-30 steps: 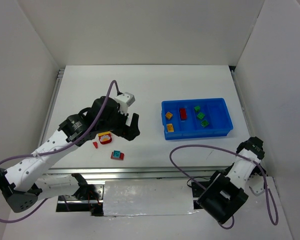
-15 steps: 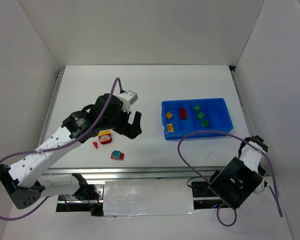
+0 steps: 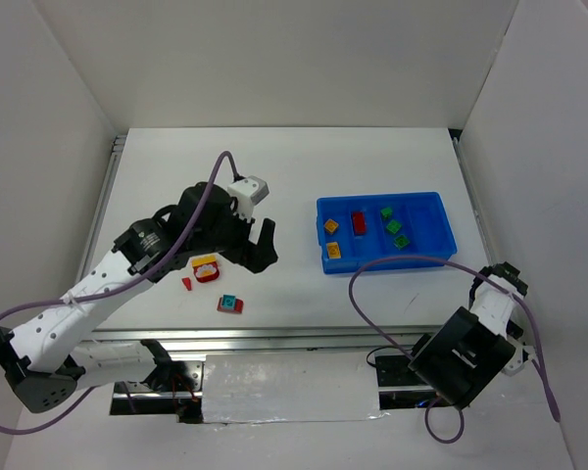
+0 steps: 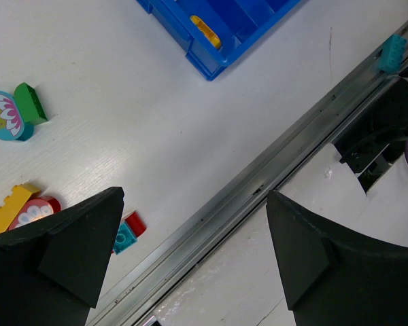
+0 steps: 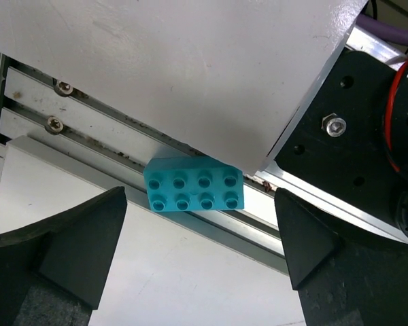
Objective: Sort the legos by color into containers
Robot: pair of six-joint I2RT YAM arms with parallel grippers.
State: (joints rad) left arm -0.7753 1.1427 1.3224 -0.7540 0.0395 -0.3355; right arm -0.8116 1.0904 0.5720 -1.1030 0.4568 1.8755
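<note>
Top external view: the left gripper [image 3: 265, 245], spread and empty, hangs just right of the loose red-and-yellow brick [image 3: 206, 267].

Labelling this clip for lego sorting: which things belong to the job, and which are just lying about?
Job: blue tray; red brick in it; yellow-red brick and teal-red brick loose on the table; teal brick beyond its edge.
Lying about: purple cable; aluminium rail.
</note>
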